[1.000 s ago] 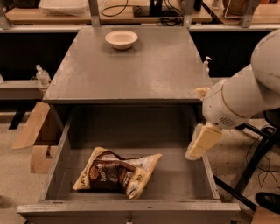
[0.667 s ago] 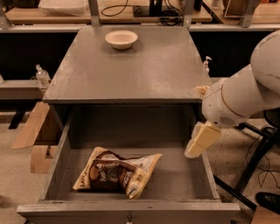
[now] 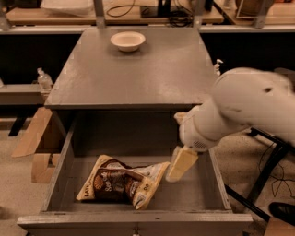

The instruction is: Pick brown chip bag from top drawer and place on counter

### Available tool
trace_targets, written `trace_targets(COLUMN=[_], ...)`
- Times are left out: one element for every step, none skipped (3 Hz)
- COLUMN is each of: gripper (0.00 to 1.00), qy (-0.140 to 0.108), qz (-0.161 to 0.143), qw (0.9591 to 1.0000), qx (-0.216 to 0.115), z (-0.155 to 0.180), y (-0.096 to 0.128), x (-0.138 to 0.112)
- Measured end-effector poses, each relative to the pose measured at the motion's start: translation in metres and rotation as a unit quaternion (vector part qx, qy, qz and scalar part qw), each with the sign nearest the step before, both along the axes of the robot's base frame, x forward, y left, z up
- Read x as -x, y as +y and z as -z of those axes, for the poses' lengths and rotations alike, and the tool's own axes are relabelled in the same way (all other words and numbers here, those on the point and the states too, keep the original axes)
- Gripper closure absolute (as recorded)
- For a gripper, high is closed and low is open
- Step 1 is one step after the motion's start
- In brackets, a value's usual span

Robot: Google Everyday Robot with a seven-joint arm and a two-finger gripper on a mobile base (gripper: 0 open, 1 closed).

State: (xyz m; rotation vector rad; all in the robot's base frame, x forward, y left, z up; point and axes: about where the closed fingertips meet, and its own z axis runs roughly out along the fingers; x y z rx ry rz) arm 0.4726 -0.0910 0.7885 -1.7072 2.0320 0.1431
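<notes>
The brown chip bag (image 3: pixel 123 181) lies flat on the bottom of the open top drawer (image 3: pixel 60 161), towards its front left. It is dark brown in the middle with cream-yellow edges. My gripper (image 3: pixel 180 164) hangs from the white arm inside the drawer, just right of the bag's right corner. Only one cream finger shows clearly. The gripper holds nothing that I can see. The grey counter (image 3: pixel 138 73) above the drawer carries no bag.
A cream bowl (image 3: pixel 127 40) stands at the back of the counter. A light wooden bench (image 3: pixel 115 14) with cables runs behind. An open cardboard box stands at the cabinet's left. Black stand legs (image 3: pixel 267 161) are at the right.
The arm and gripper have swung left and lower into the drawer, close to the bag's right corner. The bag has not moved.
</notes>
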Motion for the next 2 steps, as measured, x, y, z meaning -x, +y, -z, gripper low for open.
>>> trace_targets(gripper=[0.0, 0.0], qy=[0.053, 0.092], qz=[-0.016, -0.007], qw=[0.9983, 0.9956], qx=[-0.016, -0.017], z=[0.074, 0.11], y=[0.067, 0.106], x=[0.008, 0.014])
